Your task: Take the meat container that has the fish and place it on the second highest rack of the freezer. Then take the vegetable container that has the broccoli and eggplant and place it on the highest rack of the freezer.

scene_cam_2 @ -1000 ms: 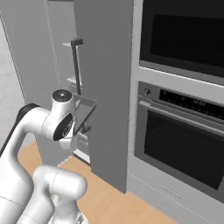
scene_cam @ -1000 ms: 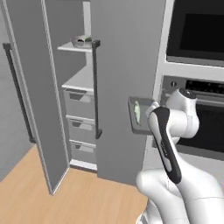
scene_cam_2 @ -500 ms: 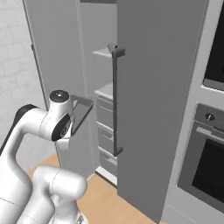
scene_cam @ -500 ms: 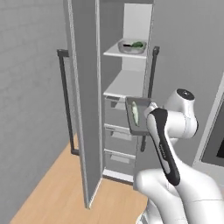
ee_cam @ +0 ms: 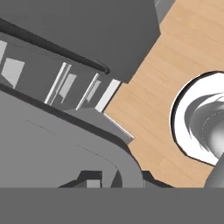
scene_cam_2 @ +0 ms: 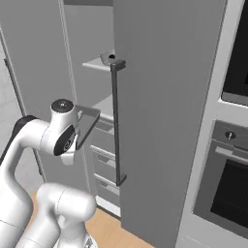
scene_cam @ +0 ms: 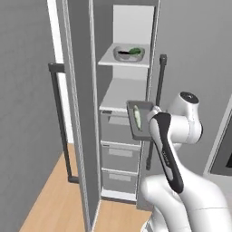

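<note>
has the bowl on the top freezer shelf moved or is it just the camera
No, just the camera: the bowl sits on the same top shelf of the freezer.

A black built-in oven [scene_cam_2: 227, 179] sits in the grey cabinet column [scene_cam_2: 203, 121], with a darker glass panel [scene_cam_2: 237, 53] above it. Light wood plank floor [scene_cam: 50, 199] runs beneath. A plain grey wall [scene_cam: 22, 113] stands at far left in the left base view.
</note>
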